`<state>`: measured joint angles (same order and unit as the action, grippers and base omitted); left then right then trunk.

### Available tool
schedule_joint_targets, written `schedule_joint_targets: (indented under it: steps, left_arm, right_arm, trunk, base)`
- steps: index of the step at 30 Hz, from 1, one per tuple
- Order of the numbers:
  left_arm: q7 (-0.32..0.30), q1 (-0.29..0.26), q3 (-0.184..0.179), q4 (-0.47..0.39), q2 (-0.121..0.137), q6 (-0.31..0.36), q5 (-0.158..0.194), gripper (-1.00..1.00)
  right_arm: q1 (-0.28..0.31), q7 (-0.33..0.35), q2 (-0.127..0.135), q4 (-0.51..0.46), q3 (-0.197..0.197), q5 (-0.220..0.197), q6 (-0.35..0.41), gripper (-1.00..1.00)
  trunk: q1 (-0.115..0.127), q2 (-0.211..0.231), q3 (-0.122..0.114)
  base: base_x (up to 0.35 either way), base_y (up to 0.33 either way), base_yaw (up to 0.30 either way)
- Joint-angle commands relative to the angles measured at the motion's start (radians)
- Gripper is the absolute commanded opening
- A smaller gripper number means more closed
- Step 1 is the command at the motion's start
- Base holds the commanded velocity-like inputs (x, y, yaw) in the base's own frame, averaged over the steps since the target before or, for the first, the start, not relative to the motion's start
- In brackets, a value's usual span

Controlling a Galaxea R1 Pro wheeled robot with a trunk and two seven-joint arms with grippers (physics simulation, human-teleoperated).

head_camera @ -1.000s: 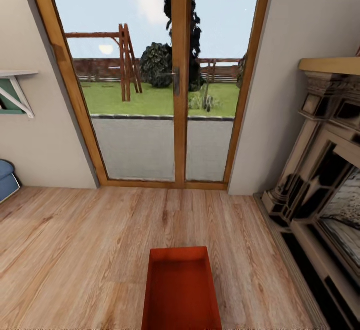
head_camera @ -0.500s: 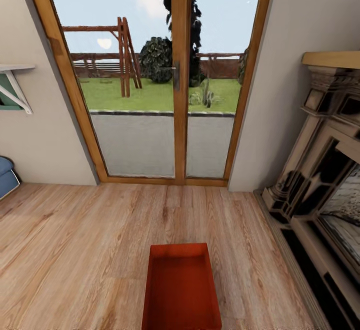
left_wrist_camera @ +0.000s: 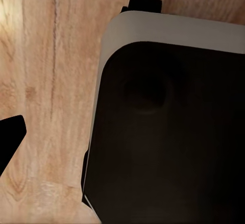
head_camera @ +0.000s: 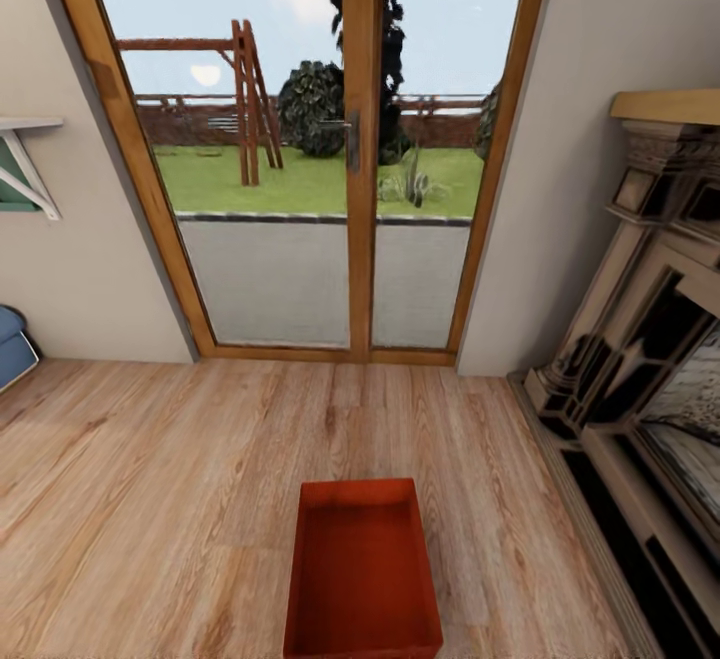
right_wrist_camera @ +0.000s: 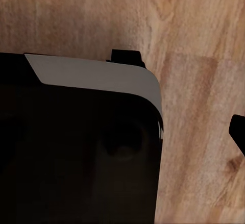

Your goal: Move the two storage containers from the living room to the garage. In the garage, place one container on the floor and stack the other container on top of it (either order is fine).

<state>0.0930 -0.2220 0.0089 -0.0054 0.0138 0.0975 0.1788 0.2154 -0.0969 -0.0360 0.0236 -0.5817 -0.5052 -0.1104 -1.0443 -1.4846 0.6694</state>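
Head view: one storage container (head_camera: 362,571) sits on the light wood plank floor (head_camera: 150,499) of the living room, directly ahead of me and low in the frame, open top up, long axis pointing toward the glass door (head_camera: 310,149). Interior of the bin looks bare. Fireplace (head_camera: 640,359) stands to my right along the wall; a blue sofa corner (head_camera: 12,354) shows at the far left edge, under a white wall shelf (head_camera: 25,164). Through the door glass: lawn, wooden swing frame, dark shrub. Left wrist view: a dark, grey-rimmed part of my own body (left_wrist_camera: 168,122) over wood planks, with a black shape (left_wrist_camera: 10,140) at the frame edge that I cannot identify. Right wrist view: the same kind of dark body panel (right_wrist_camera: 76,137) over wood floor. State of either gripper: cannot tell from these pictures.
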Motion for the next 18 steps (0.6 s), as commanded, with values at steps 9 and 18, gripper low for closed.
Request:
schedule_joint_targets:
  steps: [9,18]
  left_arm:
    - [0.002,0.000,0.000,-0.001,0.000,0.004,0.007,1.00]
    - [0.002,0.000,0.000,-0.001,0.000,0.004,0.007,1.00]
  right_arm:
    - [0.001,-0.001,0.000,0.002,-0.008,-0.008,-0.005,1.00]
    - [0.001,-0.001,0.000,0.002,-0.009,-0.007,-0.005,1.00]
  trunk:
    - [0.000,0.000,0.015]
    - [0.000,0.000,0.030]
  base:
    - [0.000,0.000,0.000]
    - [0.000,0.000,0.000]
